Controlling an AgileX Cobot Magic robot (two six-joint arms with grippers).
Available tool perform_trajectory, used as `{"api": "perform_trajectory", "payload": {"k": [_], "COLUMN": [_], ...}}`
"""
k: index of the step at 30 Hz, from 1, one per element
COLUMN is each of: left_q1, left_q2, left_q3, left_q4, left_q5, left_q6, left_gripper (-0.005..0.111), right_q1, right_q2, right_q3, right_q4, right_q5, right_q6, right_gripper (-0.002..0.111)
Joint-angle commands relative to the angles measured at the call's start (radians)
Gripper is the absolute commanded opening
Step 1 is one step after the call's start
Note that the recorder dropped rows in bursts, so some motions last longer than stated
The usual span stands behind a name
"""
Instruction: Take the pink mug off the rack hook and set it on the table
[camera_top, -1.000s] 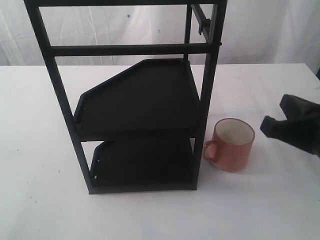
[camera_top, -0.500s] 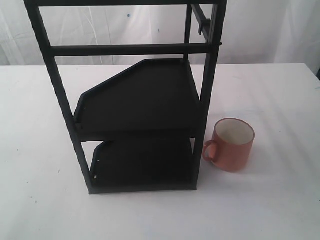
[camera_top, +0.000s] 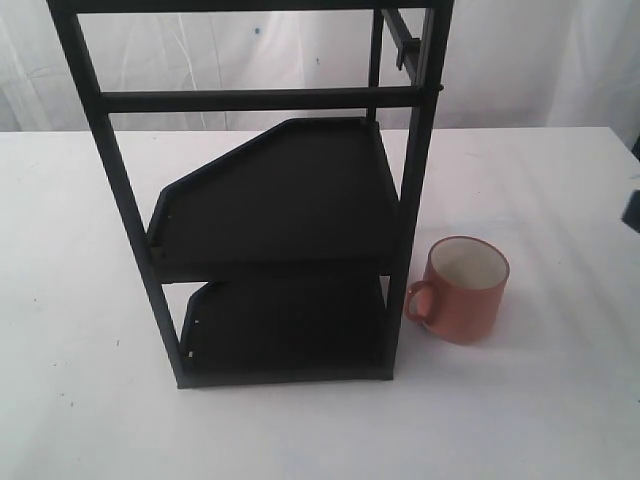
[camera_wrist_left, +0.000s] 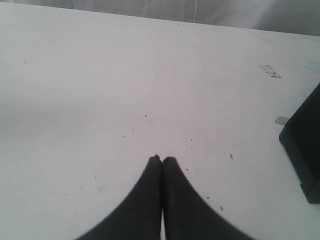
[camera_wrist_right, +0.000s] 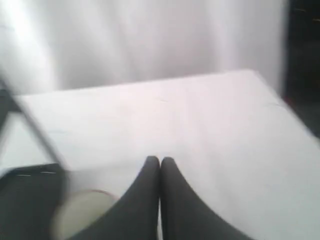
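The pink mug (camera_top: 464, 289) stands upright on the white table (camera_top: 540, 400), its handle turned toward the right front post of the black rack (camera_top: 280, 200). Nothing hangs on the rack hook (camera_top: 402, 45), high on the side bar. My right gripper (camera_wrist_right: 160, 160) is shut and empty, above the table beside the mug; the mug's white inside (camera_wrist_right: 80, 212) shows blurred in the right wrist view. In the exterior view only a dark sliver of the right arm (camera_top: 633, 210) shows at the right edge. My left gripper (camera_wrist_left: 162, 159) is shut and empty over bare table.
The rack holds two black shelves, upper (camera_top: 290, 190) and lower (camera_top: 285, 325). A corner of the rack's base (camera_wrist_left: 302, 145) lies near the left gripper. A white curtain (camera_top: 520, 60) hangs behind the table.
The right arm has drawn back to the right, away from the mug, and nearly left the exterior view. The mug and rack have not moved.
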Motion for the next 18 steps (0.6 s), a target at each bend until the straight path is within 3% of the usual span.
{"api": "perform_trajectory", "payload": {"k": [1,4,6,7,10,12,15,18], "left_q1": [-0.006,-0.006,-0.006,-0.006,-0.006,-0.006,-0.006,-0.006], "left_q2": [-0.001,-0.001,-0.001,-0.001,-0.001,-0.001,-0.001,-0.001], "left_q3": [0.002,0.002,0.002,0.002,0.002,0.002,0.002,0.002], "left_q4": [-0.008,-0.008,-0.008,-0.008,-0.008,-0.008,-0.008,-0.008], "left_q5": [-0.003,-0.003,-0.003,-0.003,-0.003,-0.003,-0.003,-0.003], "left_q6": [0.000,0.000,0.000,0.000,0.000,0.000,0.000,0.000], "left_gripper": [0.000,0.000,0.000,0.000,0.000,0.000,0.000,0.000], "right_q1": [-0.003,-0.003,-0.003,-0.003,0.009,0.018,0.018,0.018], "right_q2": [0.020,0.149,0.178,0.153,-0.100,-0.252,-0.433,-0.545], "right_q3": [-0.107,-0.217,-0.241,-0.239,-0.187,-0.144,-0.089,-0.044], "right_q4": [-0.334,-1.293,-1.740,-1.816,-1.773,-1.766,-1.797,-1.795], "right_q5": [0.445,0.609,0.624,0.548,0.233,0.124,0.094,0.175], "right_q6": [0.265,1.121,1.549,1.614,1.420,1.343,1.256,1.213], "right_gripper": [0.000,0.000,0.000,0.000,0.000,0.000,0.000,0.000]}}
